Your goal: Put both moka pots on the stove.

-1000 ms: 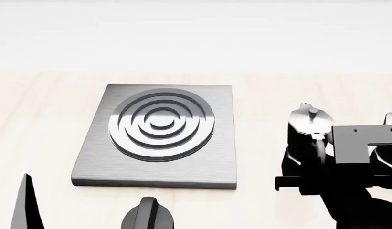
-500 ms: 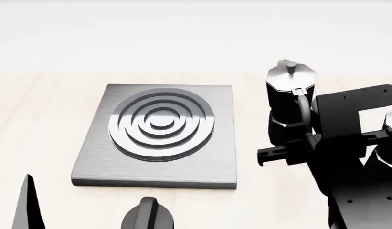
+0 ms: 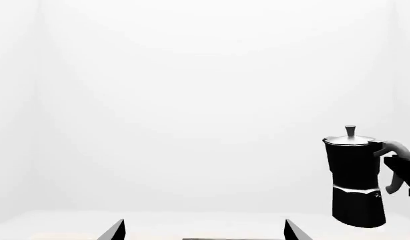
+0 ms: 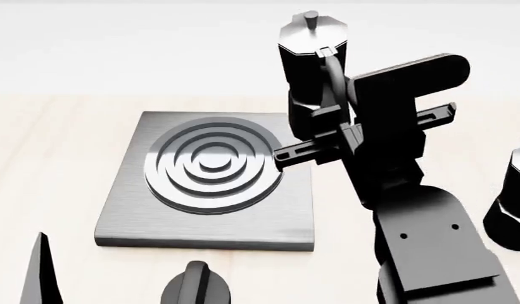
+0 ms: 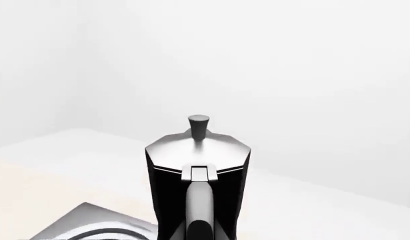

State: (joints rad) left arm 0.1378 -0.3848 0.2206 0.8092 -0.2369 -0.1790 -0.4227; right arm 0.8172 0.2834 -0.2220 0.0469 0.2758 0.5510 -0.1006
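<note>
Right jaws (image 4: 327, 136) clenched on raised moka pot (image 4: 313, 69) (upright), stove (image 4: 211, 179) bare; left jaws (image 3: 203, 232) released

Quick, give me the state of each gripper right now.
Left gripper: only its two fingertips show; open, holding nothing.
Right gripper: shut on a moka pot, gripping its handle, lifted but not yet over the stove.
</note>
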